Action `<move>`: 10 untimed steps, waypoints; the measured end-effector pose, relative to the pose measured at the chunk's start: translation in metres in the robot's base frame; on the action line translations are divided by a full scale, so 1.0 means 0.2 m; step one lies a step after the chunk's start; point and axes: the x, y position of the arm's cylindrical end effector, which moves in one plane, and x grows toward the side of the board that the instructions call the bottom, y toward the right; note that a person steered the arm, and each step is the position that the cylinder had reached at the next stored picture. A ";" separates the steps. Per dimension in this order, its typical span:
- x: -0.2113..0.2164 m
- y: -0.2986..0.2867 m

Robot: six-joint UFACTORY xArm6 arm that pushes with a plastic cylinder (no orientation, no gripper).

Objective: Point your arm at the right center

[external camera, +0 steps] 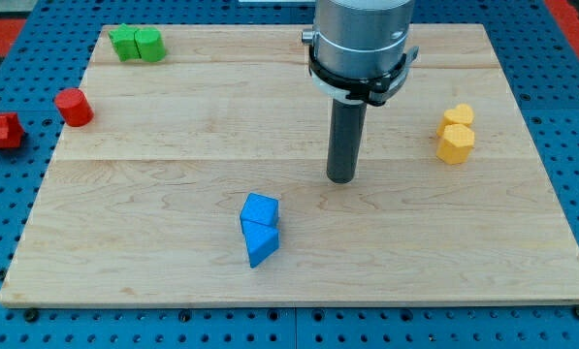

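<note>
My tip [340, 178] stands on the wooden board [173, 281] near its middle, a little right of centre. Two yellow blocks sit at the view's right: a smaller one [458, 116] touching a larger hexagonal one [456, 143] just below it; both lie well to the right of my tip. Two blue blocks lie below and left of my tip: a blue cube-like block [260, 209] touching a blue triangular block [261, 243] below it.
Two green blocks [126, 43] [150, 44] sit side by side at the board's top left corner. A red cylinder [75, 107] stands on the board's left edge. Another red block [1, 130] lies off the board on the blue pegboard.
</note>
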 end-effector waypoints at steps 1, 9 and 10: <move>0.01 0.10; -0.03 0.72; -0.04 0.83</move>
